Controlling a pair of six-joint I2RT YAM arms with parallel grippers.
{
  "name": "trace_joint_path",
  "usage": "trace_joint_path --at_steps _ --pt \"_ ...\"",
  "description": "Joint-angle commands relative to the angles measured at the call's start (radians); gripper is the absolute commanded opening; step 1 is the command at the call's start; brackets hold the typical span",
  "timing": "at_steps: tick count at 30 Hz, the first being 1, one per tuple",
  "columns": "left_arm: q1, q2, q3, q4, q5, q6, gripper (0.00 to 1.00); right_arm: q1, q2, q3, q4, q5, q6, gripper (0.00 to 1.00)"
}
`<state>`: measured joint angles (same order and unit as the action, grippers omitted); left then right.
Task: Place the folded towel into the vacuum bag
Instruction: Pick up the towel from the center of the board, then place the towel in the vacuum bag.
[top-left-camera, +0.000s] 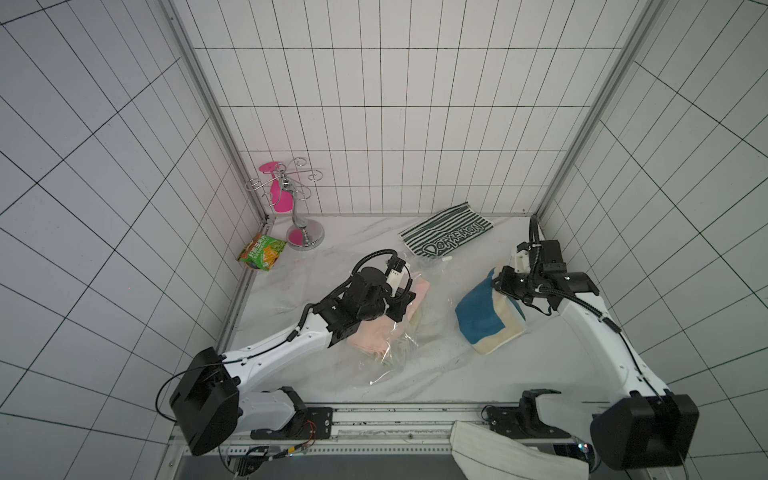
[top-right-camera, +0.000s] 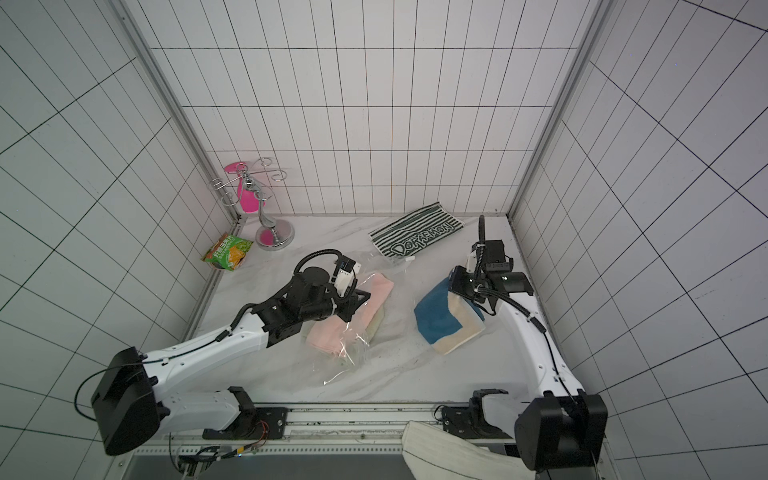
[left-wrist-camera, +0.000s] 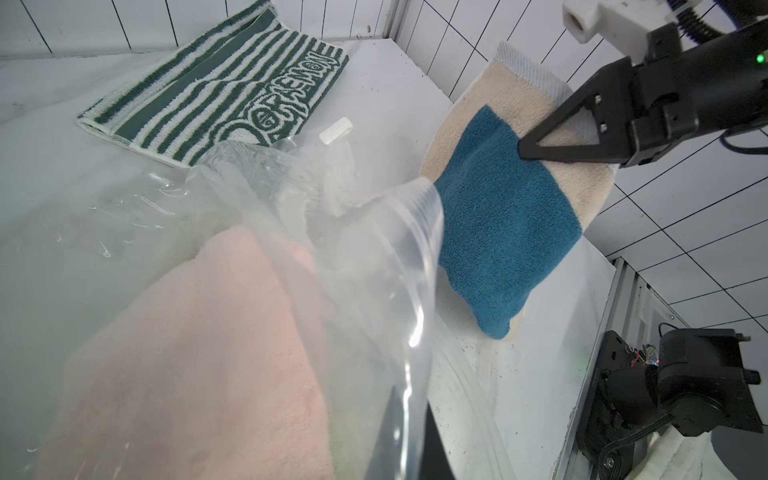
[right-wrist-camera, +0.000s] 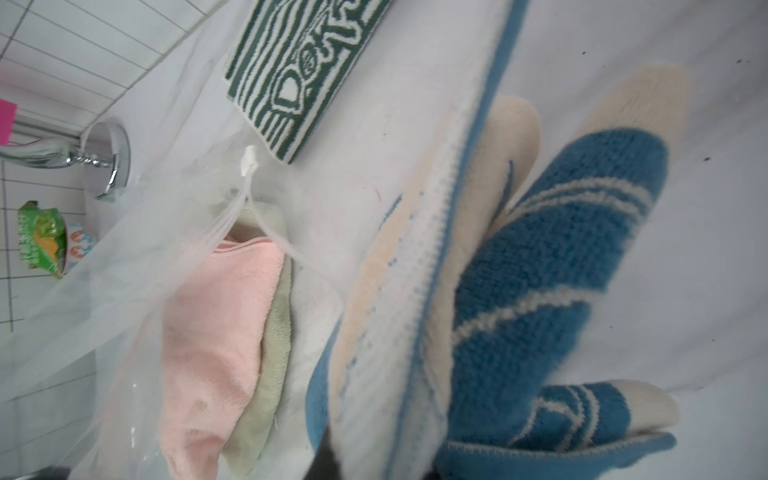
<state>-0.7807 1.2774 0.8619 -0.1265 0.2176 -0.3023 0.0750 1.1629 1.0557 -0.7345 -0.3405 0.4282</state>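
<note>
I see my left gripper (top-left-camera: 401, 309) pinched closed on the vacuum bag (left-wrist-camera: 374, 270), my right gripper (left-wrist-camera: 524, 148) clamped onto the blue-and-cream folded towel (left-wrist-camera: 498, 224).

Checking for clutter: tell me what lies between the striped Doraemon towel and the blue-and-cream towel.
The clear vacuum bag's edge with its small white slider, and some bare tabletop, separate the striped towel from the blue-and-cream towel; both top views show it.

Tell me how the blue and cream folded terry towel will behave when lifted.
Probably floppy: the blue and cream towel curls up where the right end effector pinches its edge. Looped pile should resist slipping; folds may open.
</note>
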Motion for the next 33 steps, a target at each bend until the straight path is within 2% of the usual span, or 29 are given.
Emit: trace_joint_path --at_steps 1,5,8,12,15,18,19,20,21,24,27,31,33 --pt "0.003 0.016 0.032 -0.001 -0.011 -0.004 0.00 0.029 -0.026 0.014 -0.050 -0.147 0.005 0.00" --pt "0.003 0.017 0.029 0.024 -0.016 -0.019 0.00 0.081 -0.054 0.034 -0.082 -0.287 -0.002 0.00" --pt "0.003 0.014 0.032 0.039 -0.021 -0.024 0.00 0.105 -0.089 -0.005 -0.039 -0.435 0.045 0.00" --pt "0.002 0.033 0.042 0.051 0.014 -0.027 0.00 0.174 -0.080 -0.020 0.128 -0.578 0.151 0.00" --pt "-0.003 0.041 0.045 0.056 0.026 -0.030 0.00 0.225 -0.015 -0.014 0.254 -0.640 0.216 0.00" --pt "-0.011 0.027 0.039 0.066 0.021 -0.033 0.00 0.249 0.073 -0.091 0.482 -0.700 0.320 0.00" --pt "-0.012 0.021 0.034 0.071 0.017 -0.033 0.00 0.244 0.121 -0.117 0.500 -0.695 0.319 0.00" --pt "-0.014 0.015 0.031 0.072 0.013 -0.033 0.00 0.237 0.165 -0.128 0.485 -0.684 0.293 0.00" --pt "-0.014 0.008 0.029 0.073 0.010 -0.032 0.00 0.236 0.208 -0.134 0.444 -0.620 0.257 0.00" --pt "-0.015 -0.007 0.019 0.072 0.005 -0.033 0.00 0.240 0.354 -0.036 0.157 -0.365 0.082 0.00" --pt "-0.017 -0.006 0.015 0.077 0.009 -0.032 0.00 0.252 0.470 0.015 0.065 -0.143 0.034 0.00" --pt "-0.021 0.000 0.023 0.077 0.018 -0.027 0.00 0.297 0.536 0.082 0.026 0.006 0.031 0.00" --pt "-0.023 0.001 0.025 0.082 0.022 -0.027 0.00 0.332 0.533 0.121 0.020 0.013 0.024 0.00"
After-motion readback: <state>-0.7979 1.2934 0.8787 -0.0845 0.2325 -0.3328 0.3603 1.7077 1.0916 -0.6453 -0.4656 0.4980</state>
